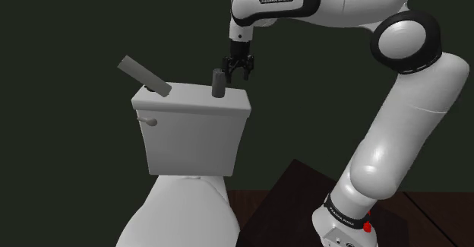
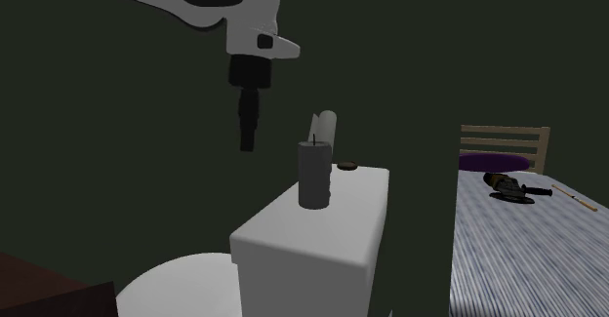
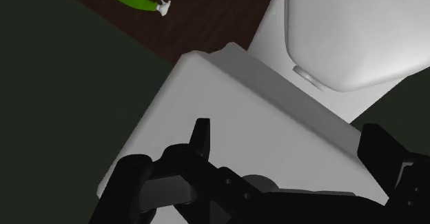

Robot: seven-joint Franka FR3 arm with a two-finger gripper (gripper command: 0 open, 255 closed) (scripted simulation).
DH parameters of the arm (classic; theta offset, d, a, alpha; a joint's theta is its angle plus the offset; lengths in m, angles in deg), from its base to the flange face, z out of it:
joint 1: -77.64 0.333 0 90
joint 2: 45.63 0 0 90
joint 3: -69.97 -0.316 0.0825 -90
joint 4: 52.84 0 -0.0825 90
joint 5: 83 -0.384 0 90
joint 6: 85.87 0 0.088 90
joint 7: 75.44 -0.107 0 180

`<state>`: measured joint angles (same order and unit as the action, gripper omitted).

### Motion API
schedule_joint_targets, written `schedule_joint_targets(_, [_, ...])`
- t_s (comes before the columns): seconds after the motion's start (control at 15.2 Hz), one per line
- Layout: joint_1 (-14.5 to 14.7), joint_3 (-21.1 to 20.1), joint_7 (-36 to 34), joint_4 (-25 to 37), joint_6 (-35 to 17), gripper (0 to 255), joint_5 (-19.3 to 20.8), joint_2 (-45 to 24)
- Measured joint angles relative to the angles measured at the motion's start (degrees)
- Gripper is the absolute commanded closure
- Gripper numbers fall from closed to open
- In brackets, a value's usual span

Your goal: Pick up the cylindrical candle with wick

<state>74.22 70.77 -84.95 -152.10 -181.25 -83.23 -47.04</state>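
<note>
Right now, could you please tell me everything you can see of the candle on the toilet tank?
The candle is a plain dark grey cylinder with a thin dark wick rising from its flat top. It stands upright on the white toilet tank lid, with only its base touching the lid. The open claw hangs beside it, slightly higher and clearly apart from it. Its material cannot be told.

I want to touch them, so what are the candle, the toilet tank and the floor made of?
Candle: matte dark grey with a thin wick on top; probably wax, though the surface doesn't prove it. Toilet tank: smooth plain white, maybe ceramic, can't be sure. Floor: dark brown with grain streaks, looks like wood.
</note>
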Motion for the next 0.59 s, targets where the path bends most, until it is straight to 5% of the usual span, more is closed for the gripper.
schedule_joint_targets(0.59, [-2.0,1.2,-1.3,28.1,6.1,0,-3.2,-20.0])
